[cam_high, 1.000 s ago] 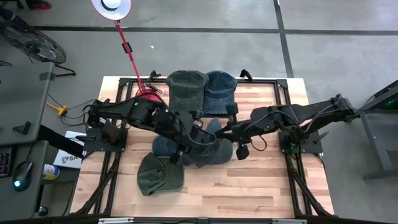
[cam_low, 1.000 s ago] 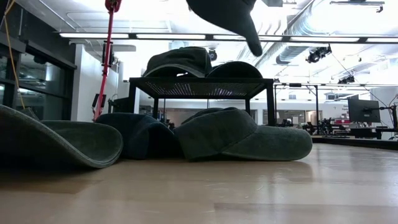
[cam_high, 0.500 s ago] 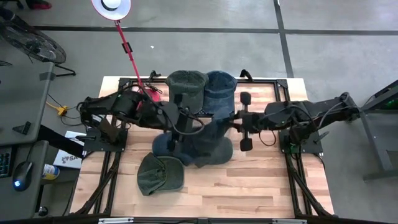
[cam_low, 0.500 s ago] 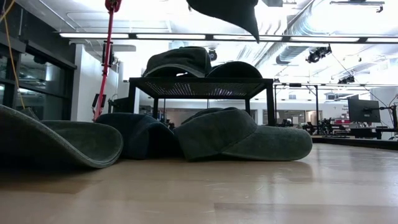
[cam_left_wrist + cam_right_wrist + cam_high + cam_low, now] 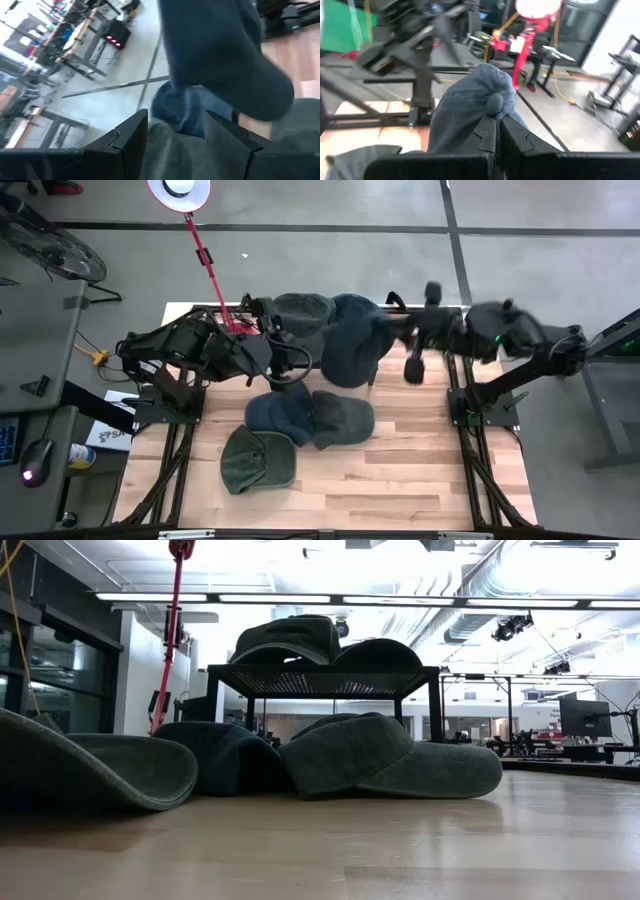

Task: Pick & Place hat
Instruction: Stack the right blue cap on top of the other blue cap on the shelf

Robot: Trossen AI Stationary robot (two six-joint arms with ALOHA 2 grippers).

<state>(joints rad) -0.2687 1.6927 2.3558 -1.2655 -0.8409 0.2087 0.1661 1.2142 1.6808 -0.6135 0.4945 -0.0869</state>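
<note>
A blue hat (image 5: 350,350) hangs in the air in front of the black rack (image 5: 455,315), with my right gripper (image 5: 388,335) shut on it. A green hat (image 5: 300,310) and another blue hat (image 5: 358,304) sit on the rack's top. My left gripper (image 5: 175,145) is open over the rack's green hat (image 5: 165,160), with nothing between its fingers. Three more hats rest on the table: a blue one (image 5: 280,412), a green one (image 5: 342,418) and a green one (image 5: 258,460) lying brim up. My right gripper pinches the blue hat's crown cloth beside its top button (image 5: 495,102) between its two shut fingers (image 5: 487,132). The fingers come roughly level from the table's right. The hat hangs from them, clear of the table and of the hats below.
A red lamp stand (image 5: 210,265) rises at the rack's far left corner. The rack (image 5: 320,680) stands on legs above the far half of the table. Bare wood (image 5: 420,470) lies at the near right.
My right gripper has risen and gone toward the far edge and the rack, carrying the blue hat up out of the low view and away from the hats on the table. My left gripper has drawn back toward the far left and now sits over the rack's green hat.
</note>
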